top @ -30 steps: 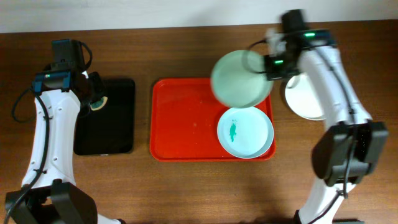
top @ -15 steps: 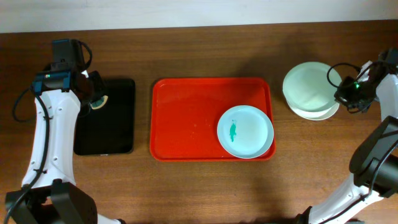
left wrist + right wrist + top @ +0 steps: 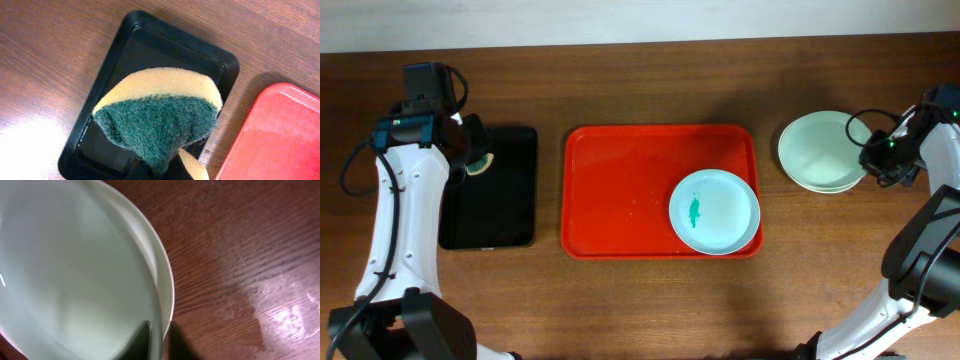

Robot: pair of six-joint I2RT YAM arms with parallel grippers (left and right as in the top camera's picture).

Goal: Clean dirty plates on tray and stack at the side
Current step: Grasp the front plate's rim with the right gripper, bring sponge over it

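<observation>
The pale blue plate (image 3: 715,211), marked with a teal smear, lies in the front right corner of the red tray (image 3: 620,190). On the wood to the right of the tray, the mint green plate (image 3: 820,147) (image 3: 65,265) rests on the white plate (image 3: 830,189) (image 3: 167,285). My right gripper (image 3: 870,157) (image 3: 157,330) is at the green plate's right rim, one finger inside and one outside, slightly apart. My left gripper (image 3: 470,160) (image 3: 165,170) hangs over the black tray (image 3: 505,210) (image 3: 125,50), shut on a yellow sponge with a green scouring face (image 3: 160,110).
The black tray stands left of the red tray (image 3: 280,140), with a strip of bare wood between them. Bare wooden table lies in front of and behind both trays. The plate stack sits near the table's right side.
My right arm carried the mint green plate from above the tray to the right, set it on the white plate, and its fingers have loosened. The left arm has not moved.
</observation>
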